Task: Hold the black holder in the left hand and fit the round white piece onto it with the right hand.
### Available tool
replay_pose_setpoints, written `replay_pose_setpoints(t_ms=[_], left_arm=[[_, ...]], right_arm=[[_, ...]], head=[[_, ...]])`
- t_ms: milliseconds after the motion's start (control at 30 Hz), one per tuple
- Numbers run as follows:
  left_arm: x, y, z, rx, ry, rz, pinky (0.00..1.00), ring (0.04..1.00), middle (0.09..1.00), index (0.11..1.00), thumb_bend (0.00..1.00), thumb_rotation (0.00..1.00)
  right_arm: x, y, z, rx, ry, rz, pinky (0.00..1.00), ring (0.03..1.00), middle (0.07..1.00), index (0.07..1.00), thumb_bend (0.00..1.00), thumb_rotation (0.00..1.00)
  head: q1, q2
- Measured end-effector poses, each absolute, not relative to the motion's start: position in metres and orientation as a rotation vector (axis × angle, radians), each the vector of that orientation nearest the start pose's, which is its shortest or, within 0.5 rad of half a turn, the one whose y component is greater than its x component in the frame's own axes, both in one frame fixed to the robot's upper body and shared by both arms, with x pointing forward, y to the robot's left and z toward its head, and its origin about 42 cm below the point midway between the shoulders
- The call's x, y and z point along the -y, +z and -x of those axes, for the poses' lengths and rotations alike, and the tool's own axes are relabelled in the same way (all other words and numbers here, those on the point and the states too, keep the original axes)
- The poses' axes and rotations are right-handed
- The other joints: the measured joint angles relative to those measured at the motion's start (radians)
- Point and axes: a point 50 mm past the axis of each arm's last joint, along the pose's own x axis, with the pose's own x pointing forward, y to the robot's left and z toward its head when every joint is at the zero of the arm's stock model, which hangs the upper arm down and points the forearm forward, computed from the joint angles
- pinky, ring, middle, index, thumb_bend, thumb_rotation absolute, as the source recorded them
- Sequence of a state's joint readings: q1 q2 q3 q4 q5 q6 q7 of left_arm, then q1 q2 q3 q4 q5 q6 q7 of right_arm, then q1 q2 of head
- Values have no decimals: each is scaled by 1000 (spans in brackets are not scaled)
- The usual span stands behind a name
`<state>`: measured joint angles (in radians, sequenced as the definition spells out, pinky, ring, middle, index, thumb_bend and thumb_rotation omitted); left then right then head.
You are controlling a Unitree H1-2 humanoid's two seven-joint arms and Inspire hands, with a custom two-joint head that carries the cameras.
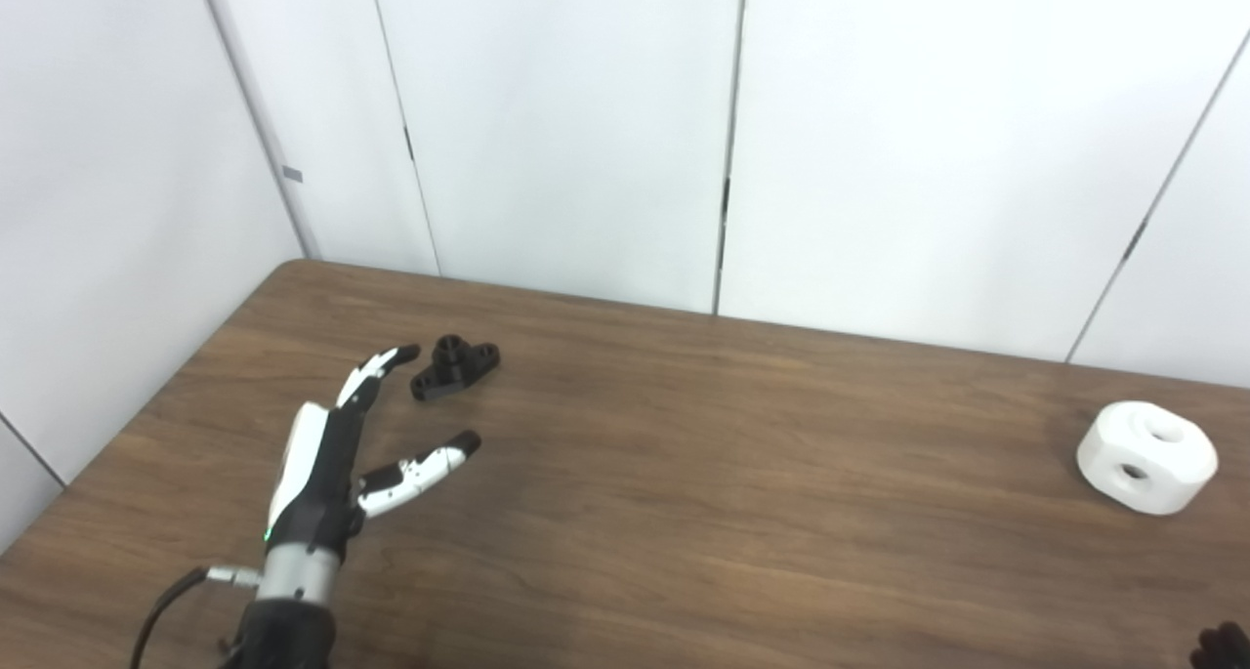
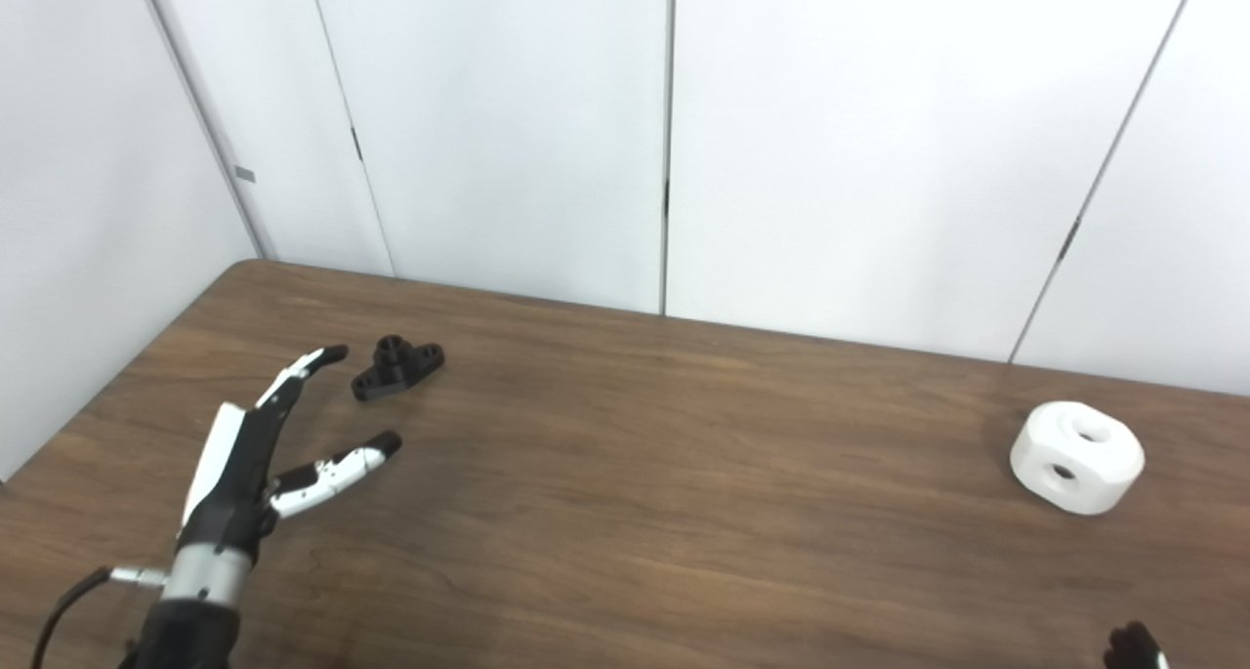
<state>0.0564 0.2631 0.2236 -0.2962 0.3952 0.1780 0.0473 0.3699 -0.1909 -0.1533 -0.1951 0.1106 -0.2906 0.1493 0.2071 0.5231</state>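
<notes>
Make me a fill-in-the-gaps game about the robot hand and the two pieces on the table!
1. The left hand is open and holds ____.
2. The black holder lies on the table just beyond that hand's ____.
3. The colour of the round piece far off on the right side is ____.
4. Only a dark tip of the right hand peeks in at the bottom ____ corner of the picture.

Missing words: nothing; fingertips; white; right
</notes>
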Motion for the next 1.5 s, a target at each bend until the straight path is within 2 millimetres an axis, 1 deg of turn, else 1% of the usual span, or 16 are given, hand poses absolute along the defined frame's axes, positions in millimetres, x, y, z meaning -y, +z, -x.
replay_pose_setpoints(t_ms=[100,167,233,433,600,800,900,1033,1133,1233,1333,1433,1500], left_arm=[[-361,174,-266,48,370,-740,926,954,898,837,812,315],[-365,172,-273,42,387,-766,922,955,898,834,828,328],[-368,166,-280,23,407,-779,906,947,894,829,824,320],[-374,155,-293,12,437,-812,892,939,891,823,826,318],[-390,153,-304,-9,475,-824,887,943,904,824,831,329],[-403,147,-313,-40,487,-855,861,930,886,803,881,371],[-406,144,-318,-57,489,-874,880,934,890,804,883,393],[-407,144,-328,-69,483,-886,895,930,882,791,891,370],[-406,144,-338,-76,483,-888,966,927,874,780,901,371],[-406,146,-347,-85,483,-889,997,925,866,769,901,356],[-405,147,-355,-105,483,-890,1000,937,870,763,894,349],[-405,150,-361,-134,476,-853,943,946,878,771,907,389],[-404,150,-364,-162,468,-830,916,934,874,768,916,387]], right_arm=[[316,104,-155,127,-27,155,1000,1000,1000,1000,656,1000],[316,104,-155,122,-28,152,1000,1000,1000,1000,662,1000],[315,105,-155,114,-29,149,1000,1000,1000,1000,653,1000],[315,106,-155,101,-30,147,1000,1000,1000,1000,658,1000],[315,106,-155,100,-31,147,1000,1000,1000,1000,652,1000],[315,106,-155,101,-31,144,1000,1000,1000,1000,643,1000],[315,106,-155,99,-32,142,1000,1000,1000,1000,645,1000],[315,106,-154,98,-32,144,1000,1000,1000,1000,649,1000],[315,106,-154,98,-31,152,1000,1000,1000,1000,621,1000],[315,107,-154,98,-31,157,1000,1000,1000,1000,608,1000],[314,108,-154,95,-31,159,1000,1000,1000,1000,609,1000],[314,108,-154,86,-31,160,1000,1000,1000,1000,622,1000],[314,108,-154,83,-32,163,1000,1000,1000,1000,627,1000]], head=[[0,2],[-3,3],[-3,3],[-5,5],[-5,6],[-9,9],[-9,11],[-8,12],[-11,14],[-12,17],[-14,15],[-12,15],[-12,17]])
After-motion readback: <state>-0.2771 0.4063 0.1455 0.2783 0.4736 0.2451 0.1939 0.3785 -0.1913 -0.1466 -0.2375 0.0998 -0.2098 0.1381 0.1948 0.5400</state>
